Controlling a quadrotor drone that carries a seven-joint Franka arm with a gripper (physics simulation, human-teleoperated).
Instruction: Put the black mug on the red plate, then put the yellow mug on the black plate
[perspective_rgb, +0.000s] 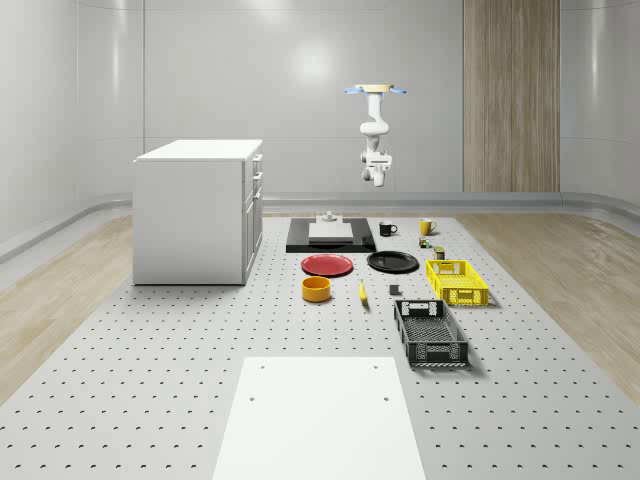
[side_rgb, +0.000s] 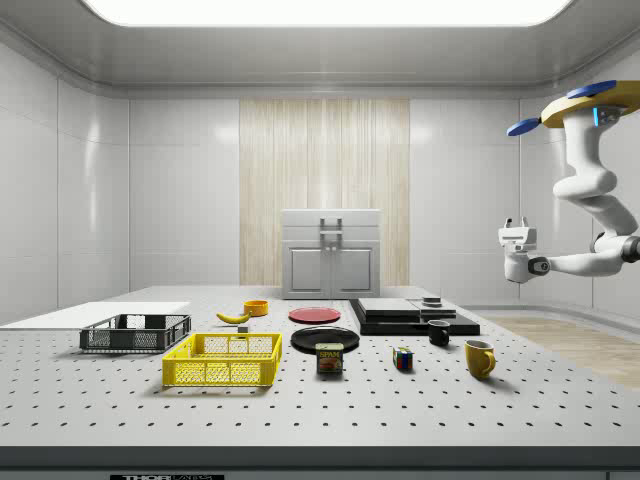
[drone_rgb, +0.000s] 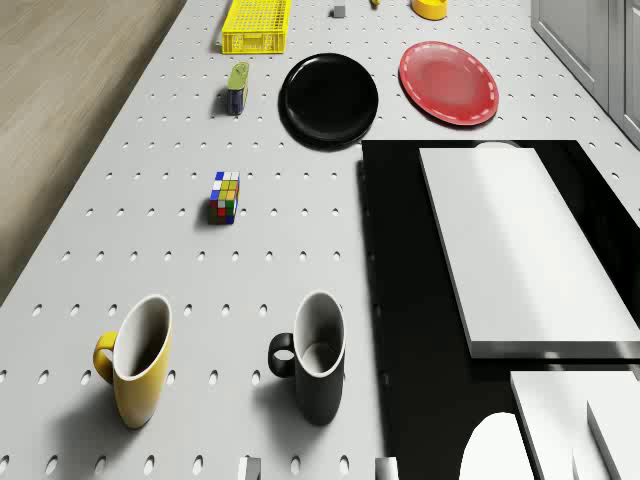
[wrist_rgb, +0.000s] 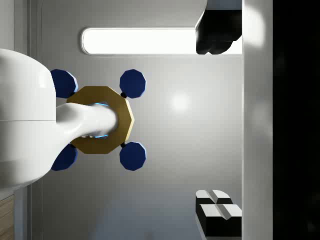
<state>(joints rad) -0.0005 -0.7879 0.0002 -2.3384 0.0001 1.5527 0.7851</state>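
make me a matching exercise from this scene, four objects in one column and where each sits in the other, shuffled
Things:
1. black mug
2. red plate
3. rubik's cube
4. banana

Places:
A. on the table between the orange bowl and the black basket
B. beside the black plate, on the cabinet's side
C. between the yellow mug and the black tray
D. between the mugs and the small can

Pairs: 1-C, 2-B, 3-D, 4-A

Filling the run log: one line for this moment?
drone: hovering beyond table's far end | gripper: raised, empty | black mug, yellow mug: on table
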